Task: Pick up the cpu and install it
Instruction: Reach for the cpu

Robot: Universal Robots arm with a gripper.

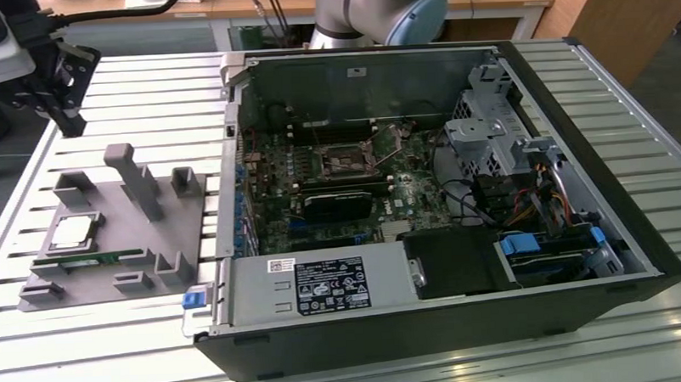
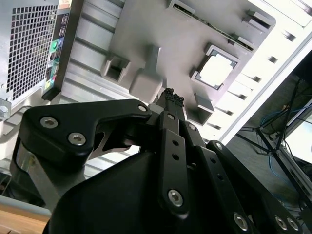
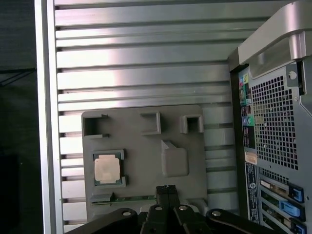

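Observation:
The cpu (image 1: 74, 232) is a flat silver square lying in a recess of the grey fixture plate (image 1: 150, 249), at the exterior view's left. Both wrist views look down on the cpu (image 3: 107, 170) (image 2: 217, 69). My gripper (image 1: 68, 115) hangs above the table behind the plate's far edge, well apart from the cpu. Its fingertips (image 3: 167, 188) (image 2: 171, 94) are pressed together, shut with nothing between them. On the motherboard inside the open computer case (image 1: 614, 232) sits the square cpu socket (image 1: 345, 161).
A green memory stick (image 1: 88, 261) lies in a slot at the plate's near edge. A tall grey post (image 1: 133, 177) and several low brackets rise from the plate. The case holds a power supply (image 1: 321, 285) and drive cage (image 1: 486, 135). The table (image 1: 119, 360) is slatted aluminium.

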